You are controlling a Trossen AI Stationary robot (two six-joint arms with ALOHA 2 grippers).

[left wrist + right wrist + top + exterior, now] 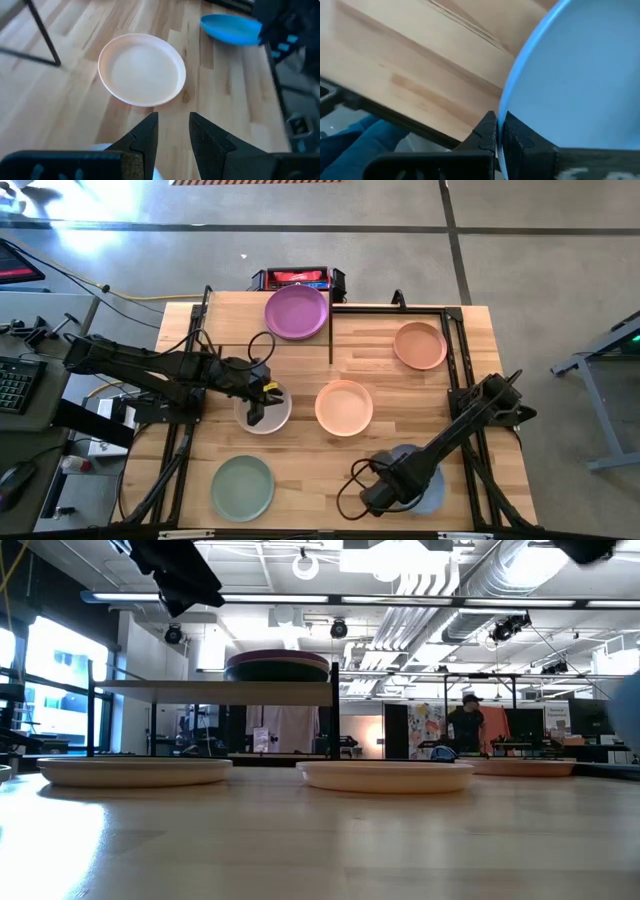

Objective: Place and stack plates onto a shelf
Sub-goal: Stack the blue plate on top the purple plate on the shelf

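Near the front of the desk (300, 470), the right gripper (499, 137) has its jaws pinched tight on the rim of the blue plate (580, 75). The green plate (242, 486) lies to its left. Farther back, the left gripper (172, 135) hangs over the pale plate (264, 408), jaws a little apart, holding nothing. The peach plate (344, 407) lies beside it. At the back, the purple plate (296, 312) sits on the shelf (215, 688).

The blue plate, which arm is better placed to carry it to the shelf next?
Right. The right gripper is already shut on the blue plate's rim at the table's near right corner, while the left gripper hovers open over the beige plate.
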